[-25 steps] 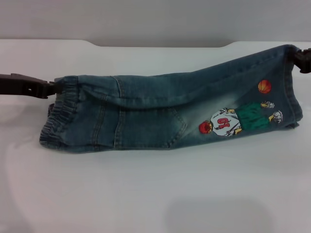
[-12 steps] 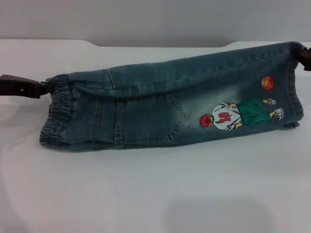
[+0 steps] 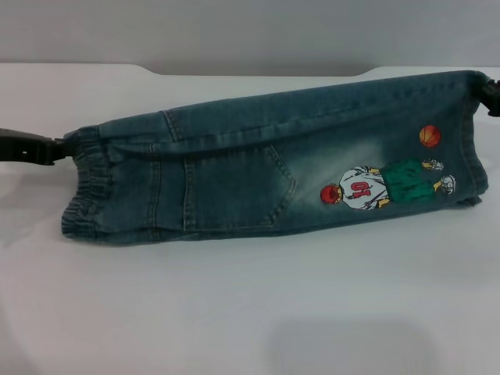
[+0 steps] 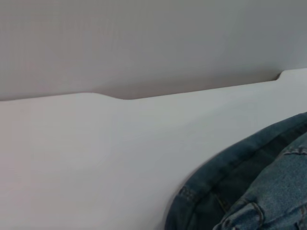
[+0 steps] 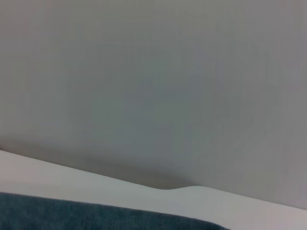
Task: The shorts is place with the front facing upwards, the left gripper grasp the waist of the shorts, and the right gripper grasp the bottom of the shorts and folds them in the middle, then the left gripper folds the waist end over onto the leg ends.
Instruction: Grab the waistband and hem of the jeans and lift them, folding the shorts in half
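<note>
Two hands, one pair of denim shorts [image 3: 266, 164], and a fold I judge roughly half done. Nearest me, the white desk [image 3: 234, 312] lies bare in front of the shorts. On it rests the shorts' near edge, with the elastic waist [image 3: 87, 191] at the left end and the leg hems at the right. The upper layer shows a back pocket [image 3: 242, 187], an embroidered basketball player [image 3: 367, 190] and a small orange ball [image 3: 430, 136] just beyond him, near the hems.

From my station the lengthwise fold looks made but not laid down: the far edge of the shorts is taut and lifted between the two hands, about as high at the hem end as at the waist.

The left hand [image 3: 56, 148] is clamped on the far corner of the waist, its dark arm reaching in from the left of the shorts. The right hand [image 3: 486, 92] sits at the far corner of the hems, pinching the cloth there as far as I can see; only its tip shows at the picture's edge. The left wrist view shows denim [image 4: 249, 187] close up, the right wrist view only a strip of it [image 5: 96, 215].

Beyond the shorts the desk runs to a grey wall [image 3: 250, 31].

Left to do, by my reading: settle the doubled shorts flat, then have the left hand carry the waist over onto the leg ends.
</note>
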